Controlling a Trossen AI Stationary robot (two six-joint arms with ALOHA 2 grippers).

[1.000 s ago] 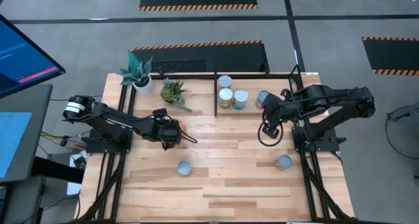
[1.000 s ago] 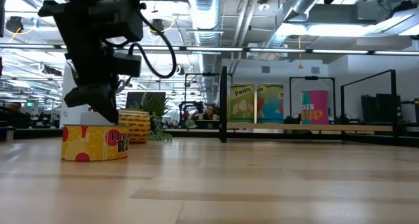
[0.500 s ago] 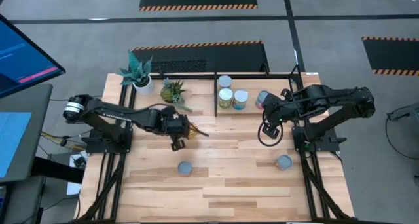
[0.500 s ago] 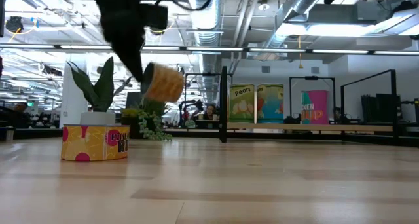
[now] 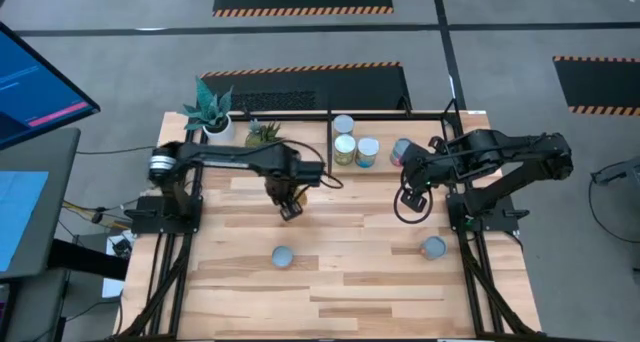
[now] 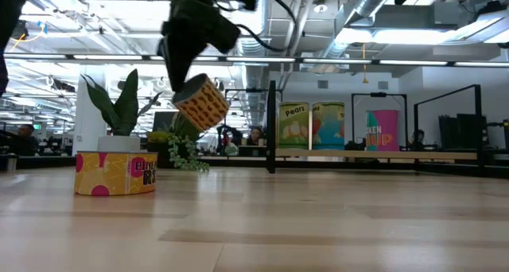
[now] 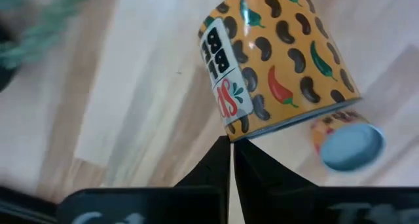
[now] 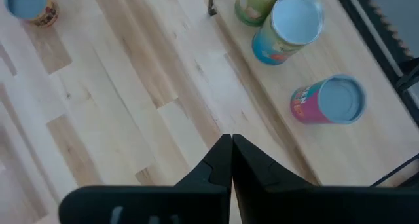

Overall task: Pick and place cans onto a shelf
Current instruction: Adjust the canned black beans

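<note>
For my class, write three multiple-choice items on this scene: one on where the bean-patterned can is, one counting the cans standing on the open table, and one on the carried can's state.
1. Where is the orange can?
A. On the shelf
B. In the air, held by the left gripper
C. Beside a potted plant

2. How many cans stand on the open table, outside the shelf?
A. Two
B. Four
C. None

3. The orange can is:
A. Upright
B. Tilted
C. Lying flat

Key:
1 B, the low view shows it clear of the table.
2 A, the high view shows one loose can and another.
3 B, its label slants in the low view.
</note>
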